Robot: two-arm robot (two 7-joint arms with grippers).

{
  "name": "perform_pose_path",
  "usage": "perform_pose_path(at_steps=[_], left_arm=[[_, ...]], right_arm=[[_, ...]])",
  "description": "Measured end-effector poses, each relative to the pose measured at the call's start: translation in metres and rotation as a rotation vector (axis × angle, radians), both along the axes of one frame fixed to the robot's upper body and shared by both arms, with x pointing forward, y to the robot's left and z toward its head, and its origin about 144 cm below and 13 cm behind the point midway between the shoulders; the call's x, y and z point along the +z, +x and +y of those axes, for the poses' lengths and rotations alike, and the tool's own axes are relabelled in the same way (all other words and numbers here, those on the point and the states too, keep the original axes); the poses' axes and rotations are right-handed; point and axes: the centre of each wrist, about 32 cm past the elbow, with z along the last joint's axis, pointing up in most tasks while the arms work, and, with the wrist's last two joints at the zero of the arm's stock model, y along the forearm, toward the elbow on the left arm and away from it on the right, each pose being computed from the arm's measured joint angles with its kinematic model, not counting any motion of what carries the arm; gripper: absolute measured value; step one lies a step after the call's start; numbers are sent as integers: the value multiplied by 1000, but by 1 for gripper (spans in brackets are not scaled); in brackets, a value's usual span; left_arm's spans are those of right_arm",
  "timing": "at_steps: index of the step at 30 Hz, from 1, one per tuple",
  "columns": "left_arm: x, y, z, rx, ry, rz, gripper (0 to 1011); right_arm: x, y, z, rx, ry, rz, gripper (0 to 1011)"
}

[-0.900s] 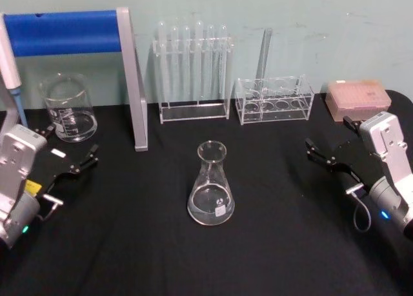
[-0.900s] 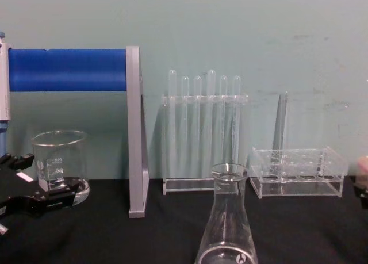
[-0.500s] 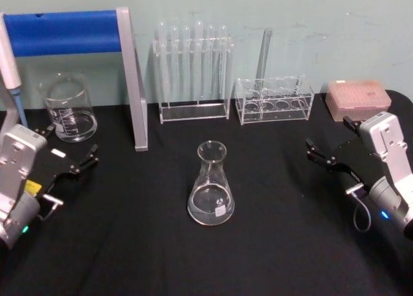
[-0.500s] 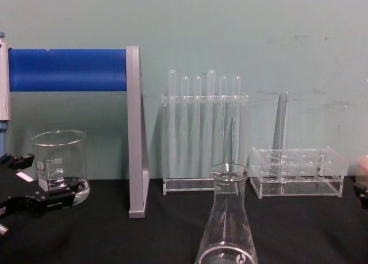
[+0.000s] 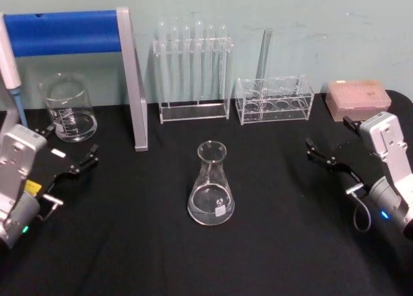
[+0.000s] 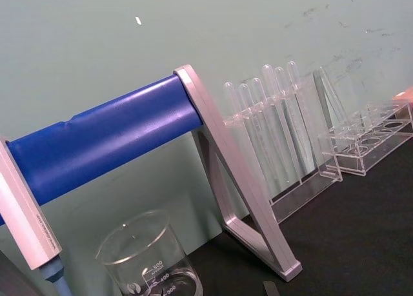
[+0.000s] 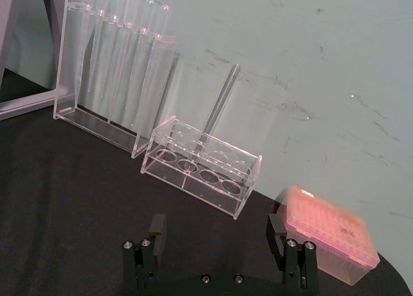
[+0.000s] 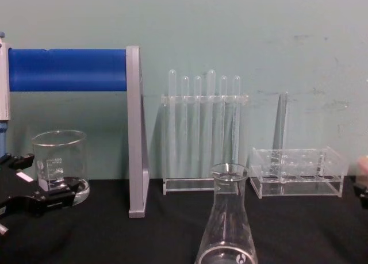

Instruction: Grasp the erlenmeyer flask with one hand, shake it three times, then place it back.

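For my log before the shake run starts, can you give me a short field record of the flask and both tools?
erlenmeyer flask: upright on the black table, centre front, nothing touching it
left tool: open, at the left near the beaker, well apart from the flask
right tool: open, at the right near the pink tip box, well apart from the flask
behind flask: test tube rack; low rack holding one tube
task stage: grasp not yet begun
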Motion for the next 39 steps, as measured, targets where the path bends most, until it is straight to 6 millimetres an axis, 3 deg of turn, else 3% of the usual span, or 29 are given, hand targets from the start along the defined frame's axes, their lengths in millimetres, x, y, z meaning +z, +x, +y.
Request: perform_pose_path(at_steps=[19, 39], left_arm=[[0, 0, 0, 0, 0, 0, 1001], [0, 0, 0, 0, 0, 0, 1001]], right_arm=[[2, -2, -1, 14, 31, 6, 1000], [10, -40, 16, 232, 283, 94, 1000]])
